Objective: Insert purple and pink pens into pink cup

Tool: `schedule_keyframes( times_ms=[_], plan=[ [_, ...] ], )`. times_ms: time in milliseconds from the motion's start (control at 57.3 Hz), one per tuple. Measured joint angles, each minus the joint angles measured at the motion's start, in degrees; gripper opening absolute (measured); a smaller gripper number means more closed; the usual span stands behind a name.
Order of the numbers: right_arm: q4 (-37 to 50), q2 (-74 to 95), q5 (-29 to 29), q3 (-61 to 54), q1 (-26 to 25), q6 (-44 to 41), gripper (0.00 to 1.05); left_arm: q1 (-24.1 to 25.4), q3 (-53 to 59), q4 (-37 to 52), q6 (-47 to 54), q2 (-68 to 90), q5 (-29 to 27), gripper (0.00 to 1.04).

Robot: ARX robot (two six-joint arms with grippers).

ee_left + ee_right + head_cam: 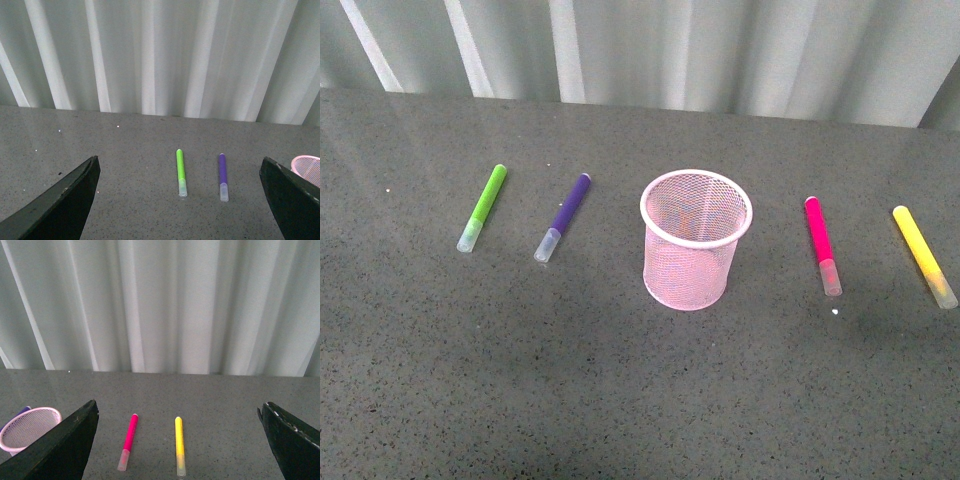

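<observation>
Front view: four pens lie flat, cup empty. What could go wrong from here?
The purple pen lies beside the green marker, the pink pen beside the yellow marker; a grasp might take the wrong one. Round pens lying flat may roll when pinched. The mesh pink cup could tip if a pen hits its rim.

Front view: high, looking down over the grey table (620, 420) toward the curtain (720, 50). Both wrist views: well above the tabletop, facing that curtain. Left shares the purple pen (564, 230) and cup (686, 272); right shares the pink pen (821, 245) and cup.
</observation>
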State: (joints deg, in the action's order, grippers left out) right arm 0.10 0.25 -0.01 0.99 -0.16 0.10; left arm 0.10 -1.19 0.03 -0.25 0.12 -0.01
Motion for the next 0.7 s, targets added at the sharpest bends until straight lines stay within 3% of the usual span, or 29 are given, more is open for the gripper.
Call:
schedule_keyframes(
  times_ms=[698],
  plan=[
    [0.0,0.0,0.0,0.0,0.0,0.0,0.98,0.0,0.0,0.0,0.0,0.0,0.0,0.98]
  ],
)
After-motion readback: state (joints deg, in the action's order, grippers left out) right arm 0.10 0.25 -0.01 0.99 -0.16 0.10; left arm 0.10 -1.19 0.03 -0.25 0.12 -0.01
